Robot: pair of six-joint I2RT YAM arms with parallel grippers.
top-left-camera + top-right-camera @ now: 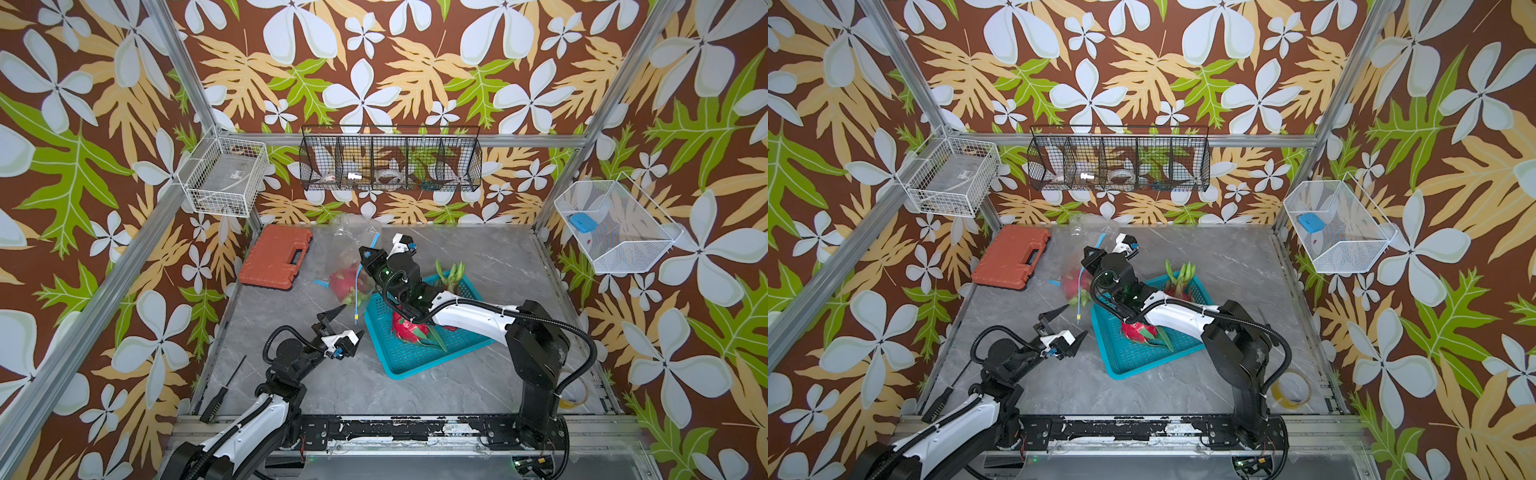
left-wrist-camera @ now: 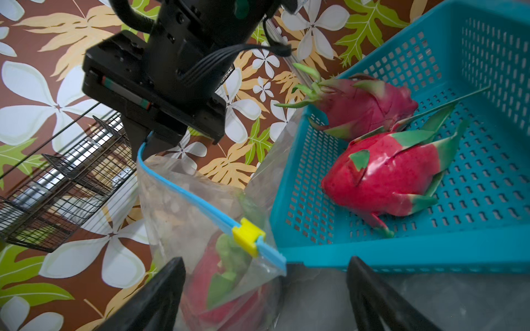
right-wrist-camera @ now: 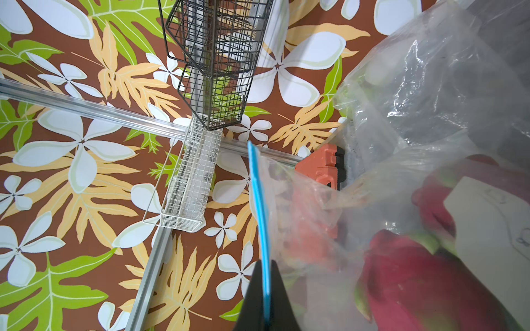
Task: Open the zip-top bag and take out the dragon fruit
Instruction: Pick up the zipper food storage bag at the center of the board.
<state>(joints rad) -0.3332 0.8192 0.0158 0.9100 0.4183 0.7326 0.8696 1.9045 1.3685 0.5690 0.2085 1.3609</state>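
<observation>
The clear zip-top bag [image 1: 353, 239] hangs lifted at the back of the table, and my right gripper [image 1: 363, 251] is shut on its blue zip strip [image 3: 259, 206]. One magenta dragon fruit [image 1: 347, 282] sits inside the bag, also visible in the wrist views [image 2: 229, 301] [image 3: 415, 286]. The yellow slider [image 2: 248, 233] rests near the strip's low end. My left gripper [image 1: 351, 320] is open just below the bag's lower corner, and its fingers [image 2: 160, 292] hold nothing. Two dragon fruits [image 2: 384, 177] [image 2: 364, 106] lie in the teal basket [image 1: 419, 361].
An orange tool case [image 1: 276, 257] lies at the back left. A black tool [image 1: 220, 399] lies by the front left edge, and a tape roll [image 1: 1291, 388] lies at the front right. Wire baskets [image 1: 390, 160] hang on the walls.
</observation>
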